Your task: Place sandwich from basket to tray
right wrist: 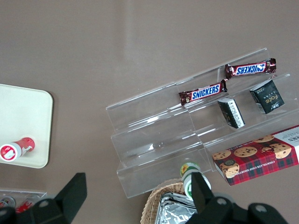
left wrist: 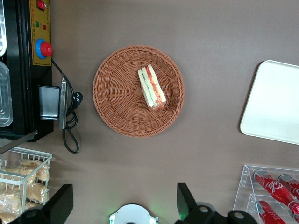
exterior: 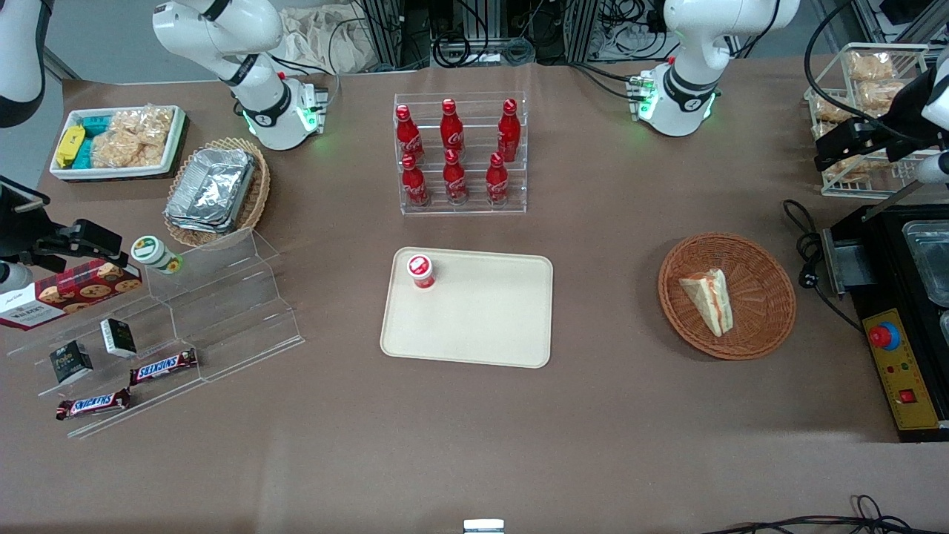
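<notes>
The sandwich (exterior: 709,299) lies in the basket (exterior: 764,326) on the counter (exterior: 593,415), well apart from the tray (exterior: 482,326). The hand (left wrist: 124,205) hangs above, fingers (left wrist: 60,201) spread wide, holding nothing.

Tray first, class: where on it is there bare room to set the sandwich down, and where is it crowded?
The tray is bare except at the corner nearest the bottle rack, where a small red-capped cup stands. The sandwich lies in the basket. The gripper hangs open above bare table, farther from the front camera than the basket.
</notes>
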Tool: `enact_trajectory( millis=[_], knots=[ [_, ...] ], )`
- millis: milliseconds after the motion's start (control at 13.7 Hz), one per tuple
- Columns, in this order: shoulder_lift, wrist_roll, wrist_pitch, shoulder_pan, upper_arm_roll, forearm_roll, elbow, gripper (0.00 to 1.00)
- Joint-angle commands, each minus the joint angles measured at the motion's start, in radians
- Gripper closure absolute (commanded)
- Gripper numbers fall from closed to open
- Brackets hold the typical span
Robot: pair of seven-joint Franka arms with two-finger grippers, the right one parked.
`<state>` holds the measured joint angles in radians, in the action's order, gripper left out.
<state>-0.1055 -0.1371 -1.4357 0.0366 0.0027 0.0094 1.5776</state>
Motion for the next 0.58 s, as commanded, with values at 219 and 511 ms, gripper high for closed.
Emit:
enact_trajectory(
  millis=[219, 511],
  knots=[
    [-0.002, 0.011, -0.006, 0.014, 0.013, 0.007, 0.016, 0.00],
    [0.033, -0.002, -0.008, 0.013, 0.013, -0.003, 0.025, 0.00]
  ],
)
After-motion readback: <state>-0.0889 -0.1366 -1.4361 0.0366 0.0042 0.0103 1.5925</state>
